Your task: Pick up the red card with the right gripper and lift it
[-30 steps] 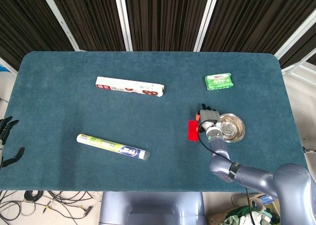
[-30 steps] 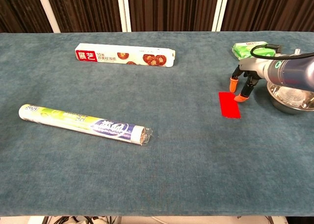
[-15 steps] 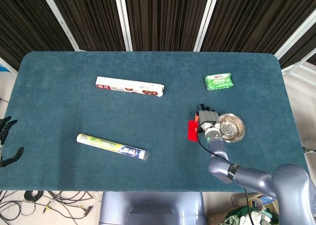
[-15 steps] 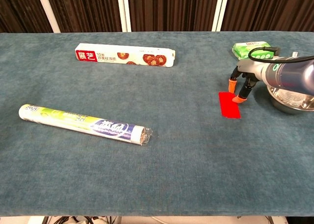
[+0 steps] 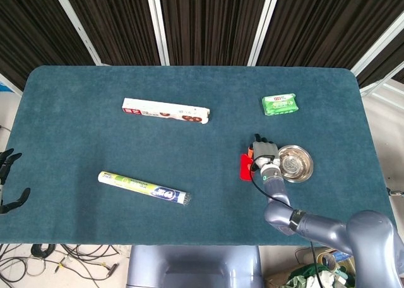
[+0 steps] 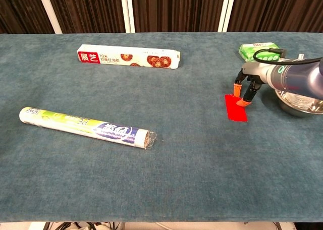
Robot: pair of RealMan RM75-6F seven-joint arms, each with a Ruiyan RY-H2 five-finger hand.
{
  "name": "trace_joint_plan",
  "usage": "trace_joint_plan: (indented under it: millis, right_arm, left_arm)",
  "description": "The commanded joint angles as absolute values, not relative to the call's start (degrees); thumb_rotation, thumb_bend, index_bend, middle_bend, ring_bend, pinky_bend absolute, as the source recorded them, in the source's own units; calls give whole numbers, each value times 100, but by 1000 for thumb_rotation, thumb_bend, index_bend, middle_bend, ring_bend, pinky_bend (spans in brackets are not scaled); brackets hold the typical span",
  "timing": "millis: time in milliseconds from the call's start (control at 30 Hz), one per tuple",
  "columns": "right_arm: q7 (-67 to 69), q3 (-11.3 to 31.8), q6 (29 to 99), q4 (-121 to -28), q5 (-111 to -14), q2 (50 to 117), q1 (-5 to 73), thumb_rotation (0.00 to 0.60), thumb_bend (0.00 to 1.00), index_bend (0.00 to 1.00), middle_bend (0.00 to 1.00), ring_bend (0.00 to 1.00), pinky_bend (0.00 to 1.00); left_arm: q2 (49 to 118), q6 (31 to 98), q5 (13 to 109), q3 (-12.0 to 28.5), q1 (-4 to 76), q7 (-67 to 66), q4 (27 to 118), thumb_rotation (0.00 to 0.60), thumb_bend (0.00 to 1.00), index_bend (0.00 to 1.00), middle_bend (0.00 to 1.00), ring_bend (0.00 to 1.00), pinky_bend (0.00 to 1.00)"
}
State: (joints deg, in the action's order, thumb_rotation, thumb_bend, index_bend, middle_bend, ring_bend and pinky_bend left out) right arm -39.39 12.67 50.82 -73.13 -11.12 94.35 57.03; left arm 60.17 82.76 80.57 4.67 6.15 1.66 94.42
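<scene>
The red card (image 5: 245, 168) (image 6: 236, 109) lies flat on the blue cloth, just left of a steel bowl. My right hand (image 5: 264, 150) (image 6: 247, 87) hangs over the card's far right end, fingers pointing down and spread. Its orange fingertips (image 6: 243, 102) touch the card's far edge, and the card stays flat on the cloth. At the left edge of the head view my left hand (image 5: 7, 182) hangs off the table, fingers apart and holding nothing; the chest view does not show it.
A steel bowl (image 5: 297, 163) (image 6: 299, 103) sits right beside my right hand. A green tissue pack (image 5: 279, 103) (image 6: 257, 50) lies behind it. A long wrap box (image 5: 165, 111) (image 6: 128, 57) and a foil roll (image 5: 142, 187) (image 6: 88, 127) lie on the table's left half.
My right hand has shifted slightly left and toward the card, so its fingertips now rest on the card's far edge. The card and the left hand have not moved.
</scene>
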Motion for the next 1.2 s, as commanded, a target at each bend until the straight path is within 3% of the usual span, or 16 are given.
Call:
trace_joint_plan:
  millis: [33, 400, 633, 800, 1200]
  right_arm:
    - [-3912, 1337, 5151, -7333, -1091, 9454, 5716, 600, 265, 505, 0, 73, 141]
    - [-3986, 1369, 5282, -7022, -1006, 9711, 5701, 600, 265, 512, 0, 78, 141]
    - [-3890, 1447, 5403, -6852, -1192, 9868, 5660, 600, 278, 603, 42, 110, 141]
    - [-3814, 1508, 5455, -6763, -1276, 9961, 5609, 600, 349, 682, 86, 134, 141]
    - [-3770, 1646, 5415, -6834, -1366, 9907, 5484, 600, 468, 707, 101, 150, 141]
  left_arm:
    - [6014, 8273, 8057, 466, 616, 155, 9448, 600, 322, 138, 62, 46, 37]
    - [6011, 8271, 8023, 478, 606, 191, 9436, 600, 321, 138, 62, 46, 38]
    - [6007, 8276, 8003, 489, 605, 163, 9472, 600, 322, 138, 62, 46, 37]
    - [6005, 8272, 7996, 489, 603, 168, 9473, 600, 321, 138, 61, 46, 38]
    - [5994, 8240, 7968, 484, 600, 173, 9475, 600, 322, 144, 60, 47, 37]
